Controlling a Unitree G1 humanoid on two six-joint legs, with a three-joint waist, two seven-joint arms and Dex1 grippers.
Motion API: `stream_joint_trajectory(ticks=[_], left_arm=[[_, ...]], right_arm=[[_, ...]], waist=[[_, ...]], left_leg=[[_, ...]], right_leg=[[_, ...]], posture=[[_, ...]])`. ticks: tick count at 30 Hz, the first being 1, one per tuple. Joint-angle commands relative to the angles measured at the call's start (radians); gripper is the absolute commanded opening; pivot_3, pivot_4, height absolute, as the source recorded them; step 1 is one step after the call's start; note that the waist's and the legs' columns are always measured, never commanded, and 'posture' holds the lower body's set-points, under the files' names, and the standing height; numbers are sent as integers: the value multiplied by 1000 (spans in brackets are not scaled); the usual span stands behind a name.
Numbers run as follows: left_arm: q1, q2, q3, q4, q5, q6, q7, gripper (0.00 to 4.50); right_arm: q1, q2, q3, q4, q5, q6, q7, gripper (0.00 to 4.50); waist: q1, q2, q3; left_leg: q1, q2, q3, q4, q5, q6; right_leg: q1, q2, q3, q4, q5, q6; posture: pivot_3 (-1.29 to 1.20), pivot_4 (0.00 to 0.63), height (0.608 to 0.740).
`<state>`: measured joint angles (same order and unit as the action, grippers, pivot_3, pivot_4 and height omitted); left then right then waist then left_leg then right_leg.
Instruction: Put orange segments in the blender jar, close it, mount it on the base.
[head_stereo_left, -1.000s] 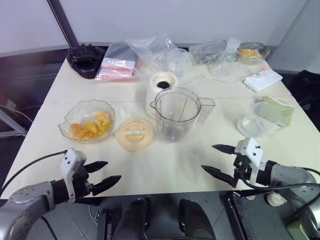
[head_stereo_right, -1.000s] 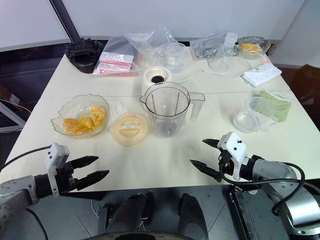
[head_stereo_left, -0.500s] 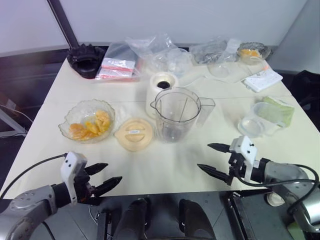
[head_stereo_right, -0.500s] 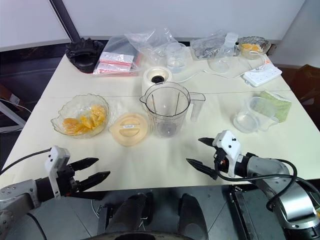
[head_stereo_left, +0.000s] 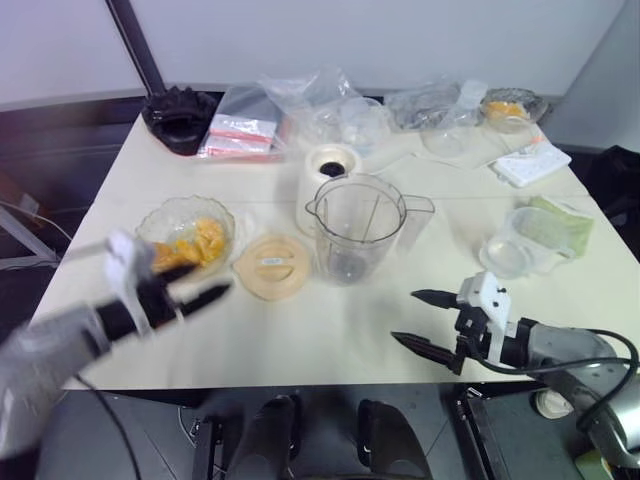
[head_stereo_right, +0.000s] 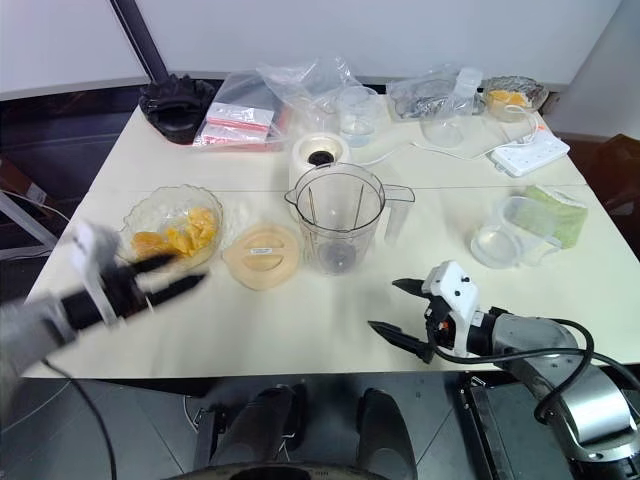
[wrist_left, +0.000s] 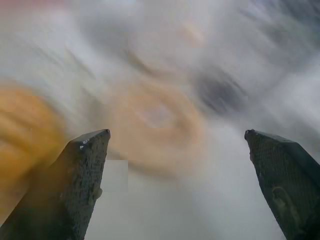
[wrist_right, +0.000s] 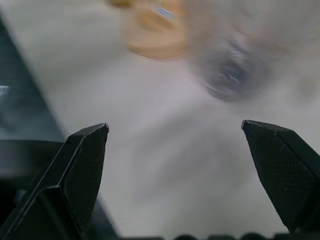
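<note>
Step one, fetching fruit: left gripper (head_stereo_left: 190, 292) spread wide and empty beside orange segments (head_stereo_left: 190, 245), right gripper (head_stereo_left: 425, 318) likewise idle; next, pinch one, carry to blender jar (head_stereo_left: 355, 226).

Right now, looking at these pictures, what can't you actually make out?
- Left gripper: motion-smeared in the head views, so whether it touches the glass bowl is unclear.
- Orange segments: piled together, partly behind that gripper; no count possible.
- Blender jar and round lid: blurred in the wrist views.
- Base: its lower part hidden behind the jar.
</note>
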<state>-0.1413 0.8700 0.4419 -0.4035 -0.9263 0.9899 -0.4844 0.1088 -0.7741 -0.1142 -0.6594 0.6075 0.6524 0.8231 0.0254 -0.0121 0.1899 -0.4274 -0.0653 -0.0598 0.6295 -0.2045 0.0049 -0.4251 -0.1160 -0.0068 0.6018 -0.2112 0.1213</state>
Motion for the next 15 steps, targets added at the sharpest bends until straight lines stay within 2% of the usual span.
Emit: stream_joint_trajectory(ticks=[1, 3, 6, 8, 10, 15], left_arm=[[-145, 119, -136, 122, 124, 97, 49, 4500], [-250, 142, -273, 212, 253, 48, 50, 4500], [-368, 118, -411, 334, 375, -21, 14, 4500], [-462, 73, -504, 477, 469, -47, 11, 4500], [-583, -3, -595, 701, 586, -129, 12, 4500], [-769, -144, -653, 1091, 744, -324, -8, 4500]], right_arm=[[-52, 0, 33, -101, 84, 74, -26, 4476], [-82, 14, 55, -109, 92, 92, -49, 4476], [-99, 25, 82, -110, 92, 101, -66, 4476], [-92, 29, 100, -98, 72, 88, -69, 4476], [-61, 26, 109, -71, 28, 44, -65, 4476], [-5, 26, 105, -54, -23, -19, -68, 4476]], waist=[[-13, 0, 0], [-17, 1, -1], [-11, -2, 1], [-7, -4, 1], [4, -6, 1], [13, -8, 1]], left_leg=[[1, 0, 2, 0, 0, 0], [2, -1, 5, -1, 0, 0], [0, -3, 6, -1, 0, 0], [-1, -3, 5, -1, 0, 0], [-1, -4, 4, -2, 0, 0], [-2, -5, 5, 0, 1, 2]], right_leg=[[1, 1, 0, 0, 0, 0], [1, -1, 0, -1, 0, 0], [0, -2, 1, -2, 3, -4], [-1, -2, 1, -3, 3, -4], [-1, -2, 0, -3, 3, -4], [-1, -3, 0, -3, 4, -2]], posture=[[0, 150, 740], [0, 150, 740], [0, 150, 740], [0, 150, 740], [0, 150, 740], [0, 150, 740]])
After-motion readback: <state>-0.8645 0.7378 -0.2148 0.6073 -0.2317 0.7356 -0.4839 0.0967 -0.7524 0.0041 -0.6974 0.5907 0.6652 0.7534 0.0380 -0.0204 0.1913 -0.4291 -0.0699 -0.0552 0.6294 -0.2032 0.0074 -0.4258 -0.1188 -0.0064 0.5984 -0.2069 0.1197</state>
